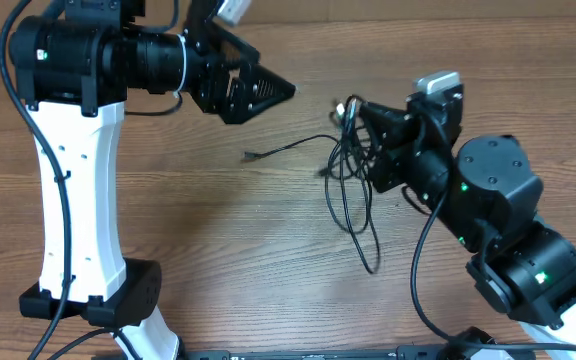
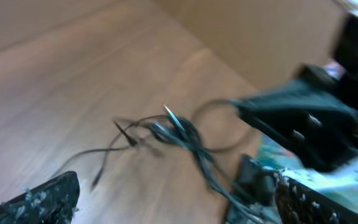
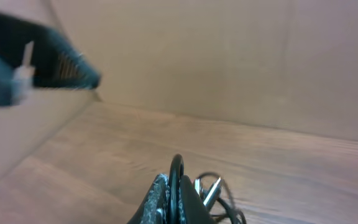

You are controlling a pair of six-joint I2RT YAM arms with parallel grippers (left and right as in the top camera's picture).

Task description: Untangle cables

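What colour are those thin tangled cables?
The cables are black; it shows best in the overhead view.

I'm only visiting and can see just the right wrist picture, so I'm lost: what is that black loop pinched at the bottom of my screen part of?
Observer: Overhead, it belongs to the cables. Loose loops run from the right fingers and hang above the wooden table.
Visitor: And the blurry dark shape at my top left?
Observer: Those are the left fingers, spread open and holding nothing, off to the side of the tangle.
Visitor: Is any end free?
Observer: Yes. One strand runs out toward the left arm, and its plug end hangs by itself above the wood.
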